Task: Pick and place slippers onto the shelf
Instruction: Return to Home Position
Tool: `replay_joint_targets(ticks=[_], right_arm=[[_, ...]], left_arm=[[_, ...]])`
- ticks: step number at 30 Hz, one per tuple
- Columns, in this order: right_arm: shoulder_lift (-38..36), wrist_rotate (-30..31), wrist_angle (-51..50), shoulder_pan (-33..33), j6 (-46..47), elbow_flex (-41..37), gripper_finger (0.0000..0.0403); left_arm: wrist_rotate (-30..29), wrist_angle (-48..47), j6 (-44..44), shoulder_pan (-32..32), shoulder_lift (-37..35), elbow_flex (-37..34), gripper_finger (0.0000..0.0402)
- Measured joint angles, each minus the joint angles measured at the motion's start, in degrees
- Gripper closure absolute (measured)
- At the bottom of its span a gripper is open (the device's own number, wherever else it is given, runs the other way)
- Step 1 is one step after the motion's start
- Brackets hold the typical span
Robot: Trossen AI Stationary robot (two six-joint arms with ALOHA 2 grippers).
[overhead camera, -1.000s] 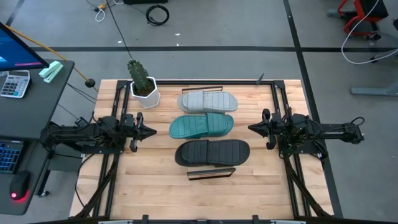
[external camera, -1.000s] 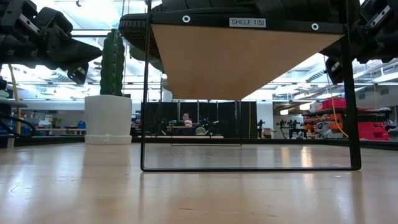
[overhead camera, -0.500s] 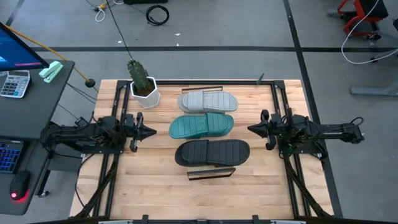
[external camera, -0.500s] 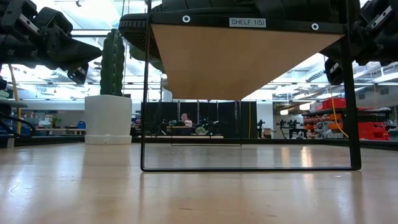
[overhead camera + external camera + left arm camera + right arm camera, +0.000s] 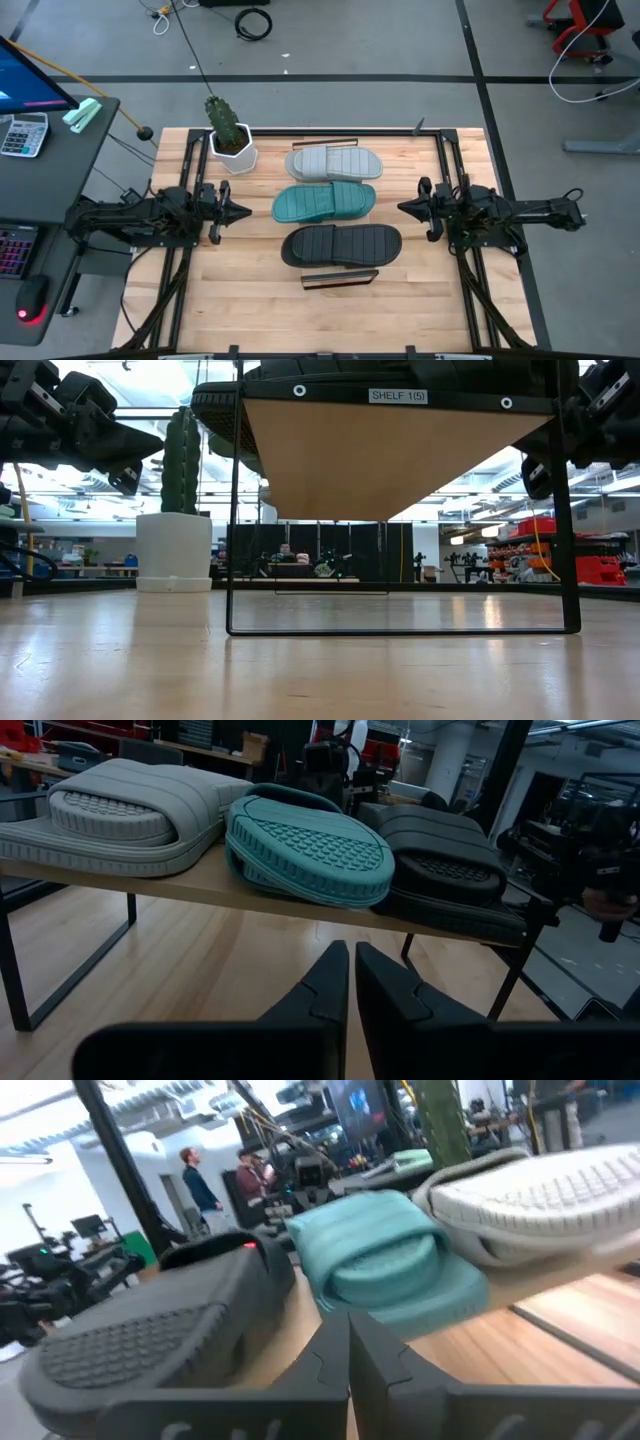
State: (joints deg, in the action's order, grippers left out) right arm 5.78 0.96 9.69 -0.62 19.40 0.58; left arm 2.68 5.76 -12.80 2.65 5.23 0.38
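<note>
Shows grey slipper (image 5: 333, 161), teal slipper (image 5: 325, 202), black slipper (image 5: 341, 245) side by side on shelf (image 5: 390, 455) mid-table (image 5: 250, 300), left gripper (image 5: 243, 211) and right gripper (image 5: 405, 207) pinched closed, empty, toward side edges; probably light, squashy foam, best grabbed across ribbed strap.

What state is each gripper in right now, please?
Left gripper: shut, holding nothing.
Right gripper: shut, holding nothing.

Bright, even light; soft shadows
</note>
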Motion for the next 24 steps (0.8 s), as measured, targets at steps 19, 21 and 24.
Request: replay_joint_targets(ticks=[19, 21, 24], right_arm=[[-0.85, -0.64, 11.25, 0.0, -1.23, 0.0, 0.0403], [-1.31, -0.33, 9.47, 0.0, -1.5, 0.0, 0.0403], [-1.57, -0.41, 6.28, 0.0, -1.23, 0.0, 0.0403]], left_arm=[[0.0, 0.0, 0.0, -0.01, 0.0, 0.0, 0.0375], [-0.02, 0.0, 0.02, -0.02, 0.0, 0.0, 0.0372], [-0.02, -0.02, 0.02, 0.0, 0.0, 0.0, 0.0367]])
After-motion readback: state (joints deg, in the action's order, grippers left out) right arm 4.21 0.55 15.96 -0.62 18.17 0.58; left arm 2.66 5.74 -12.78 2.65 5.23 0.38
